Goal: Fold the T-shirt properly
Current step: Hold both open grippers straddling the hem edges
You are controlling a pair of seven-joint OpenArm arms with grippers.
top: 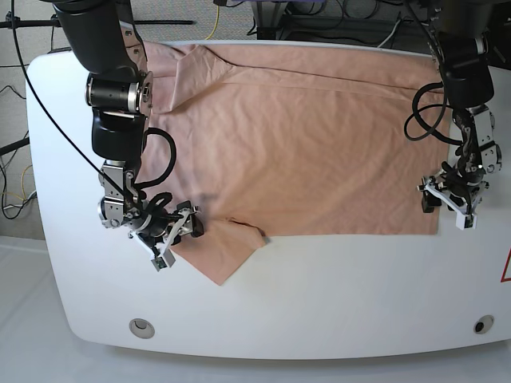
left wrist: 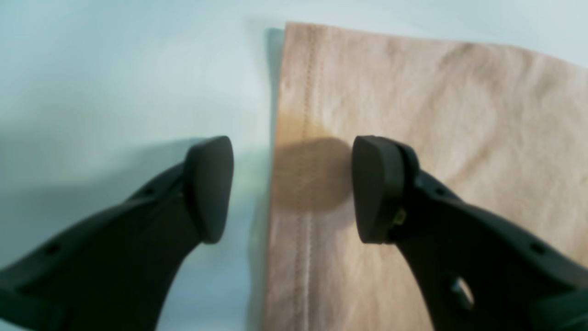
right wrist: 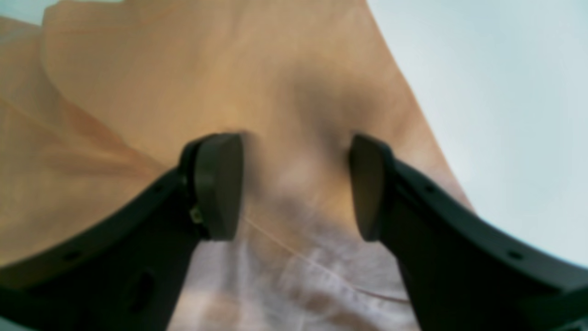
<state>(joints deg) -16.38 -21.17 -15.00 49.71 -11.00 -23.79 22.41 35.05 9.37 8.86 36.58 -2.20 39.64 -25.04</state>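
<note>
The salmon-pink T-shirt (top: pixel 303 136) lies spread flat on the white table, one sleeve pointing toward the front left. In the base view my left gripper (top: pixel 449 209) hovers at the shirt's front right corner. The left wrist view shows that gripper (left wrist: pixel 294 188) open, straddling the stitched hem edge of the T-shirt (left wrist: pixel 436 115), one finger over bare table and the other over cloth. My right gripper (top: pixel 174 235) is at the front left sleeve. In the right wrist view it (right wrist: pixel 296 186) stands open, low over the wrinkled T-shirt (right wrist: pixel 183 69), with cloth lying between its fingers.
The white table (top: pixel 319 303) has a rounded front edge with a round fitting near each front corner (top: pixel 141 325). Cables and stands crowd the floor behind the table's far edge (top: pixel 239 16). A red mark sits at the table's right edge (top: pixel 506 267).
</note>
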